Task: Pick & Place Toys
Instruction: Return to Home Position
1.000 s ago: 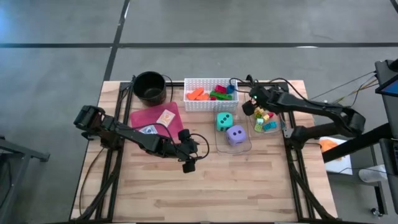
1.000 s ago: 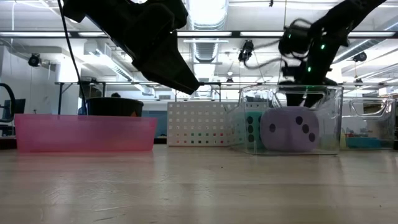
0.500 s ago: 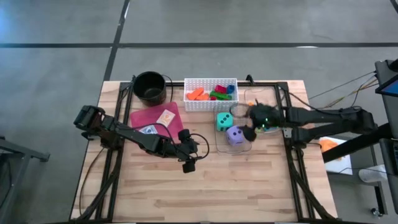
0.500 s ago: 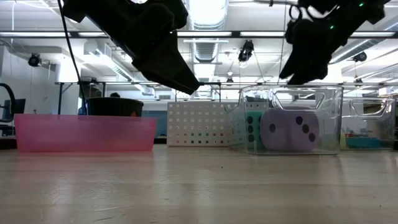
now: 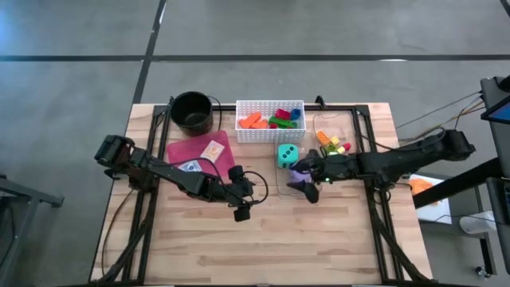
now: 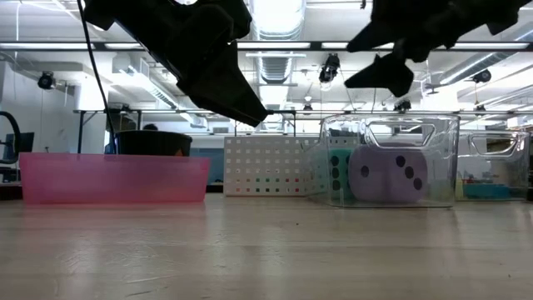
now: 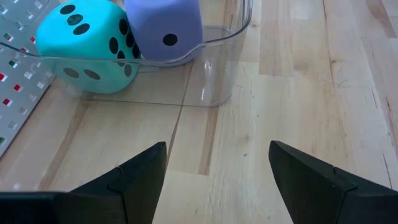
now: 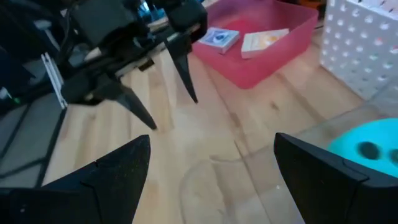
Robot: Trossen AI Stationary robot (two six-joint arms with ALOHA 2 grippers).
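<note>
Table (image 5: 319,239), seen from above: the right gripper (image 8: 213,140) hangs over the clear bin (image 6: 391,133) just right of the table's middle, fingers spread wide with nothing between them. It covers most of the purple die (image 6: 387,173) from above. The low view shows that die whole inside the bin, right beside the teal die (image 5: 288,155). The left gripper (image 7: 217,146) hovers over bare wood just off that bin toward the left edge, part open and empty. Small blocks (image 5: 335,145) lie in a second clear bin (image 6: 508,142) toward the right edge, partly under the right arm; too small to count. Bright blocks (image 5: 275,119) sit in the white basket (image 5: 263,136) at the far edge. Two cards (image 5: 213,149) rest on the pink tray (image 5: 182,147). The black pot (image 5: 192,112) stands by the far-left corner, its inside too dark to read.
</note>
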